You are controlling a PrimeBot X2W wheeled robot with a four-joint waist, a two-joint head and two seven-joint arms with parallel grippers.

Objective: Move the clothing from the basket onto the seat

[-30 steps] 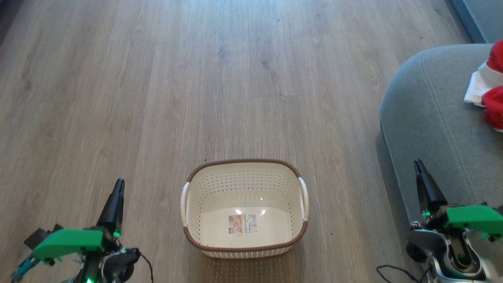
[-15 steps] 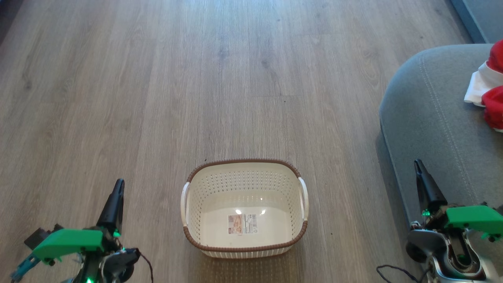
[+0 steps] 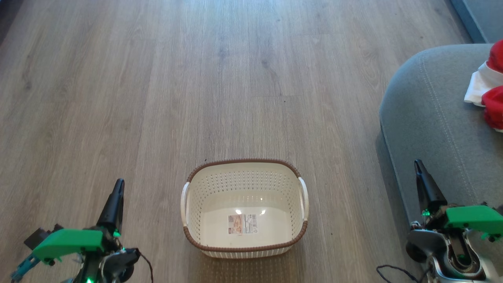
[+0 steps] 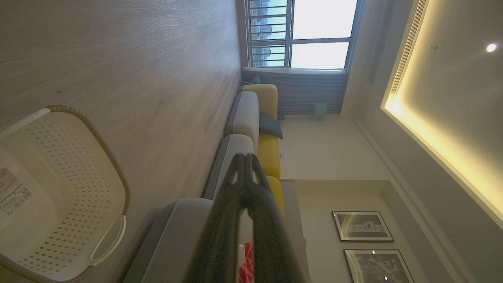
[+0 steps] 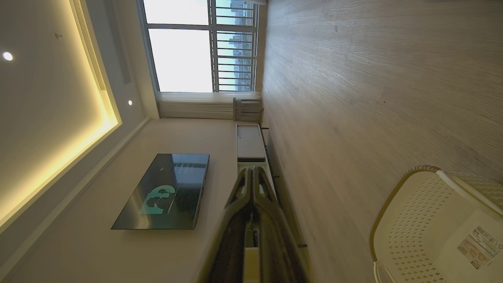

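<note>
The task looks done: the clothing (image 3: 494, 106) lies on the seat (image 3: 428, 118), the basket (image 3: 243, 162) stands empty on the floor (image 3: 235, 78), and the left tool (image 3: 119, 182) and right tool (image 3: 417, 164) are pressed together, holding nothing.

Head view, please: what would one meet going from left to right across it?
left gripper → basket → right gripper → clothing
</note>
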